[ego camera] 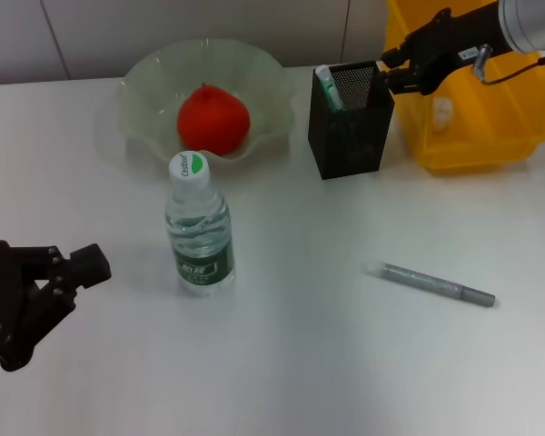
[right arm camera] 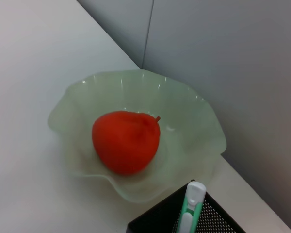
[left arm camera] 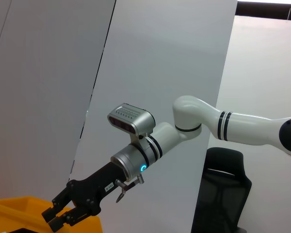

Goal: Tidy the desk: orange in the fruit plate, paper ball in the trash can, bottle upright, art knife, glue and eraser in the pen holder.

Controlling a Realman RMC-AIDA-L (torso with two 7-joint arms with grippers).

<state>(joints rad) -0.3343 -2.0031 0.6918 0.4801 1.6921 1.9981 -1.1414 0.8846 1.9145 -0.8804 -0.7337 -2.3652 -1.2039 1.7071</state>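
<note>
Orange sits in the pale green fruit plate at upper centre-left of my head view; the right wrist view shows the same fruit resting in the wavy-edged plate. Bottle stands upright on the white tabletop just below the plate, cap up, green label near its base. Black mesh pen holder stands right of the plate, upper centre, with a green-and-white stick leaning against its left inner wall; I read it as the art knife, though I can't confirm. The same stick pokes up from the holder's rim at the lower edge of the right wrist view. A grey slim bar lies flat on the tabletop at lower right, well apart from the holder. Yellow bin occupies the upper right corner, just beside the holder. Right tool hangs at the holder's upper right rim, in front of the bin; its fingers look released with nothing between them, and the left wrist view shows it from afar above the bin's yellow edge. Left tool rests low at the left edge, fingers nearly shut and holding nothing, well away from the bottle.
</note>
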